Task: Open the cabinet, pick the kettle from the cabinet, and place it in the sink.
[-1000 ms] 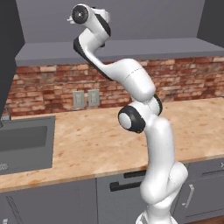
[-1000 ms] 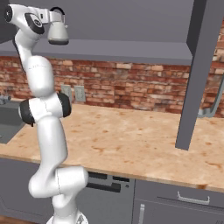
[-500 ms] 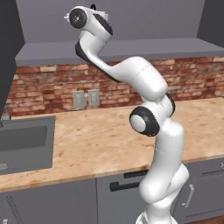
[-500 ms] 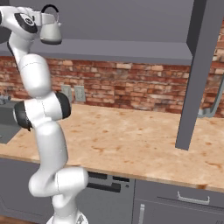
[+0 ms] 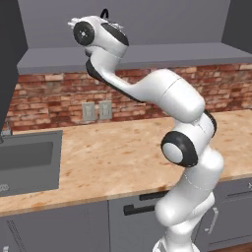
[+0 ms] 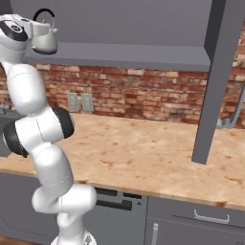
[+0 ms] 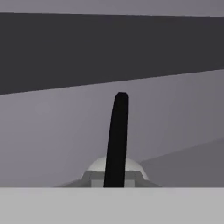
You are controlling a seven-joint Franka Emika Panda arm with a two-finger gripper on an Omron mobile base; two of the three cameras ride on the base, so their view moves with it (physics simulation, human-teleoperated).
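Observation:
The small silver-grey kettle (image 6: 44,42) hangs high in front of the open cabinet (image 6: 143,28). My gripper (image 6: 38,24) is shut on its thin black arched handle (image 6: 45,11). In the left base view the white hand hides the kettle body, and just the handle (image 5: 104,13) peeks out above it. The hand view looks down the black handle (image 7: 117,140) to the rounded lid (image 7: 98,166), with the cabinet's dark inside behind. The dark grey sink (image 5: 27,162) lies low at the far left of the counter, well below and left of the kettle.
One open cabinet door (image 6: 217,81) hangs down over the counter on the right, the other (image 5: 7,59) stands at the left edge. A brick wall with two outlets (image 5: 96,111) backs the tan counter (image 5: 113,157). Grey drawers (image 6: 196,225) run below.
My hand has carried the kettle a little further left and slightly lower along the cabinet front, and the elbow has swung out to the right. The grip on the handle is unchanged.

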